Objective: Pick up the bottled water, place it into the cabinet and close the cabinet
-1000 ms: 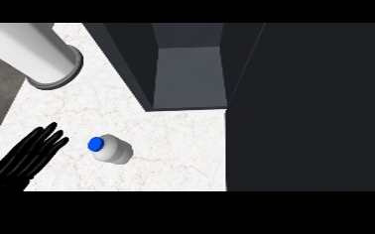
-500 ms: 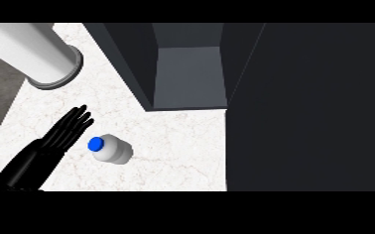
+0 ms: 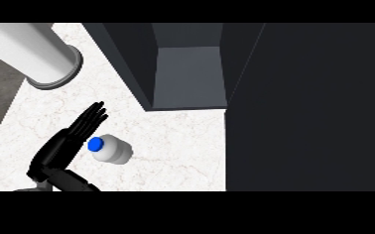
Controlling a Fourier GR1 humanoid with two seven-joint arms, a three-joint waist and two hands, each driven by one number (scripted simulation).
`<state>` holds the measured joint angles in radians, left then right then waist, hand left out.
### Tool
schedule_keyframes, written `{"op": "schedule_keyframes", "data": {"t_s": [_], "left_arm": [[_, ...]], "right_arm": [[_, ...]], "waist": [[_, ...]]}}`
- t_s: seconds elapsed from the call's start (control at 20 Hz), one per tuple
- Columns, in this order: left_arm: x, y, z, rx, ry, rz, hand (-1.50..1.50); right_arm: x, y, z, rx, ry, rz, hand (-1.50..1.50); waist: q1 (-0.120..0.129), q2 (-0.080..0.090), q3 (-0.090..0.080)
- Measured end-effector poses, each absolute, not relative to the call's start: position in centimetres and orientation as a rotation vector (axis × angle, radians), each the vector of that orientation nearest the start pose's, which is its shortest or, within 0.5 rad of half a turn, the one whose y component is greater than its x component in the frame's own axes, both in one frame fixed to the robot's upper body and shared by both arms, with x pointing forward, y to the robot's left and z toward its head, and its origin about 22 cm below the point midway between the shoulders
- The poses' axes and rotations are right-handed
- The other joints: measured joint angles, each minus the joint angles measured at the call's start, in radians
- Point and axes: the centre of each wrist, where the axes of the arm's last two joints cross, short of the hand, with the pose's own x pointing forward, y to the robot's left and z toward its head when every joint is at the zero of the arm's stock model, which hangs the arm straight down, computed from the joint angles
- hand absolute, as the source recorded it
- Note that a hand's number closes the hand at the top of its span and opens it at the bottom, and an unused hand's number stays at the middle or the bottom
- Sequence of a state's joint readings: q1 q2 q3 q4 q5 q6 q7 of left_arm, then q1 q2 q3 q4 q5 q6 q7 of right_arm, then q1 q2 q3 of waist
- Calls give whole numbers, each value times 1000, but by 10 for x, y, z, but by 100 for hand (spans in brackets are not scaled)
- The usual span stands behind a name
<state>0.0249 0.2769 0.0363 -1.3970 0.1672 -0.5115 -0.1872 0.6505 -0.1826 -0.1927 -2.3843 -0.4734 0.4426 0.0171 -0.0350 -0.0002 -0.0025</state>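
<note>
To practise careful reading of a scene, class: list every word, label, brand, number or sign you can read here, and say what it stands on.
None: no readable text shows on the bottled water, its blue cap, the cabinet, the counter or the grey cylinder.

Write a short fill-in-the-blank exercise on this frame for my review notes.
The bottled water has a ___ cap. It sits on the counter, ___ the cabinet. The hand beside it, fingers straight, is the robot's ___ one.
Missing words: blue; outside; left.
</note>
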Motion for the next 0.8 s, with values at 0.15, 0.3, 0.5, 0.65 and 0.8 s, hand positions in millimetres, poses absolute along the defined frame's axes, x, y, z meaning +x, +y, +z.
{"op": "schedule_keyframes", "data": {"t_s": [0.15, 0.3, 0.5, 0.65, 0.8], "left_arm": [[234, 314, -41, -319, -1504, -338, -150], [236, 314, -57, -303, -1496, -338, -150], [237, 316, -82, -282, -1487, -320, -150], [241, 315, -93, -304, -1485, -290, -150], [240, 311, -107, -352, -1473, -259, -150]], "right_arm": [[74, -306, 114, 221, -1822, 142, -150], [70, -312, 115, 210, -1821, 166, -150], [65, -318, 114, 211, -1825, 176, -150], [64, -319, 115, 215, -1823, 171, -150], [62, -319, 114, 220, -1826, 160, -150]], "waist": [[0, 0, 0], [1, 0, 0], [-2, 1, 0], [2, 2, -1], [1, 3, -1]]}}
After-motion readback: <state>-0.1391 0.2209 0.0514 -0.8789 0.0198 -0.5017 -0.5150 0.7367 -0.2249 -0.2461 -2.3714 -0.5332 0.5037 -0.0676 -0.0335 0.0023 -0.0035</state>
